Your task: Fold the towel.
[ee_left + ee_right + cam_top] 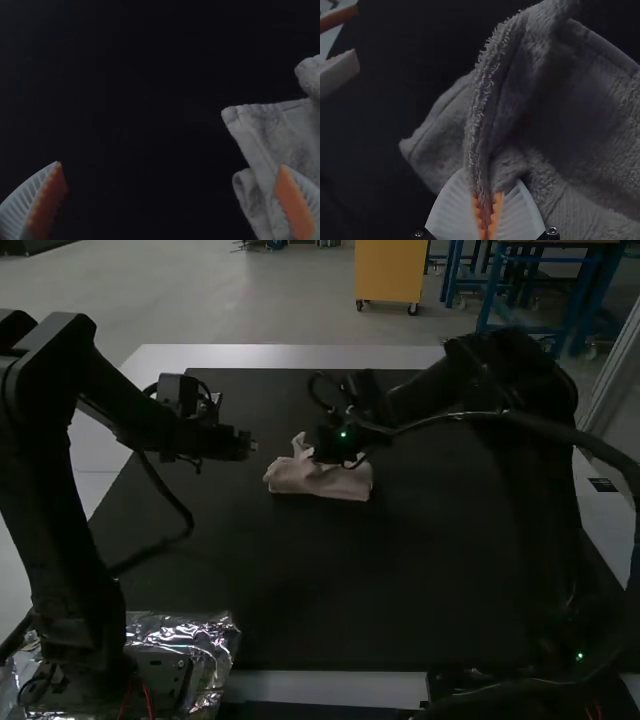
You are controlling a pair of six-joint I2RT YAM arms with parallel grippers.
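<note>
In the high view the left gripper point(250, 446) hangs over the mat, a short gap to the left of the towel point(320, 480). The right gripper point(322, 448) is at the towel's upper side, where a bit of cloth stands up. The towel lies in a narrow, folded bundle. The left wrist view has the left gripper point(172, 192) open, its fingers wide apart, with a corner of the towel point(270, 130) near one finger. In the right wrist view, the right gripper point(487, 207) is shut on a raised fold of the towel point(440, 135).
A dark mat point(300, 580) covers most of the white table point(290, 356). Crinkled foil point(215, 635) lies around the left arm's base. The left arm's fingers point(340, 70) also appear in the right wrist view, apart from the towel.
</note>
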